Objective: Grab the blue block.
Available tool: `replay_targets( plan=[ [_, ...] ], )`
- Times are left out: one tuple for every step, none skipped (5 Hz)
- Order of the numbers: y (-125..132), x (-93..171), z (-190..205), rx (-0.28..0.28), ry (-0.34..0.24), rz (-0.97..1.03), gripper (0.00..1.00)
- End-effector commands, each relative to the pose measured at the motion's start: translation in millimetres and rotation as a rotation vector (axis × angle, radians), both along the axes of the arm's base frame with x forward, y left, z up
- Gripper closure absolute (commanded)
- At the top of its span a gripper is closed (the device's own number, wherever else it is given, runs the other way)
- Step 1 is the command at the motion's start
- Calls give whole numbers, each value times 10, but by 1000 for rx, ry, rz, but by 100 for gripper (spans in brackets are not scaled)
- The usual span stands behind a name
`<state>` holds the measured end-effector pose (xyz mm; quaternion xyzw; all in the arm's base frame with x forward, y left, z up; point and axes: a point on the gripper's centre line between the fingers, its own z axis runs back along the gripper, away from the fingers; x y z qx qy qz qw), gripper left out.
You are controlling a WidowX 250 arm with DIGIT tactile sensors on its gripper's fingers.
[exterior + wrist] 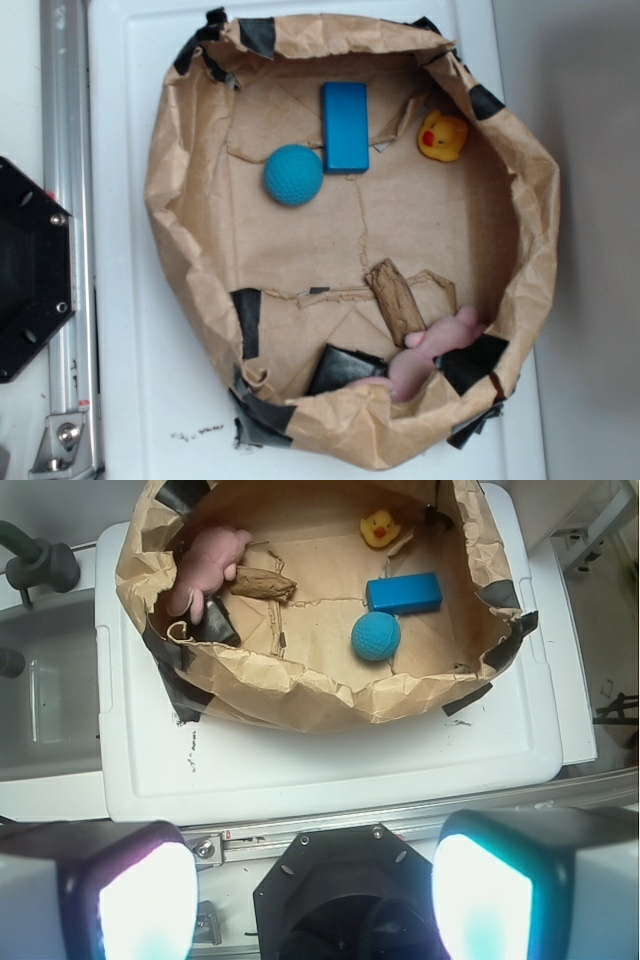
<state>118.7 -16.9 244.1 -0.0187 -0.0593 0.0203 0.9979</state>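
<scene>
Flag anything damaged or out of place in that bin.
The paper bin is crumpled, torn and patched with black tape. On its floor a paper flap is peeling up. The blue block lies flat and intact.

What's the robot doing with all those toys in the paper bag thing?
Nothing is being held right now. The gripper is open and hangs high above the table, well back from the brown paper nest. Its job is to grab the blue block, which lies untouched on the paper floor right next to the teal ball. A yellow rubber duck, a brown stick and a pink soft toy sit in there too.
</scene>
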Motion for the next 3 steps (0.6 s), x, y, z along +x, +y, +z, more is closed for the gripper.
replay_targets(
  plan=[
    [0, 0, 0, 0, 0, 0, 0],
    [48, 500, -305, -52, -58, 248, 0],
    [153, 979, -642, -88, -83, 498, 0]
  ],
)
